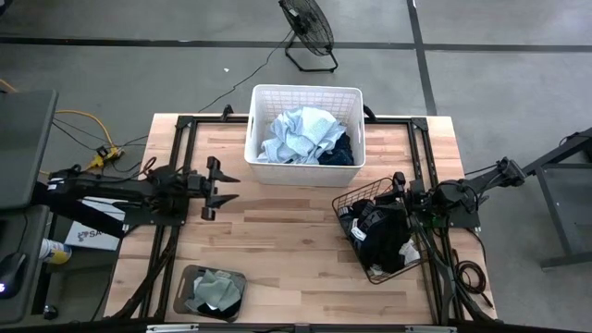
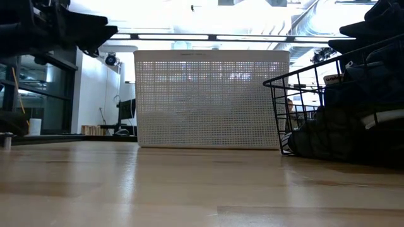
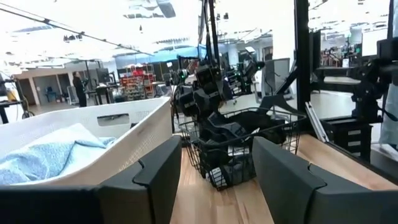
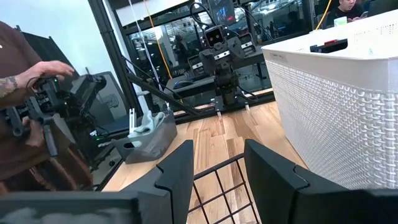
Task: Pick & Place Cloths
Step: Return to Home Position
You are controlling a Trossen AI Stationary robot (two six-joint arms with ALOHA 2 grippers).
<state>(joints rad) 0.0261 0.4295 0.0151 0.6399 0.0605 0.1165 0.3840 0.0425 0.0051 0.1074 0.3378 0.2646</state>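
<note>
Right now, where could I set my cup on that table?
The bare middle of the table, between the white basket, the wire basket, the small grey bin and the open left gripper. The right edge is crowded: the right gripper hangs at the wire basket.

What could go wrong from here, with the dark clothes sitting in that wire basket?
The right gripper hangs just over the rim of the black wire basket, fingers open. If it pulls back low, it might hook the wire and drag the basket. The dark cloths fill it, so a tug could spill one. The left gripper, open, waits near the white laundry basket and might nudge it.
</note>
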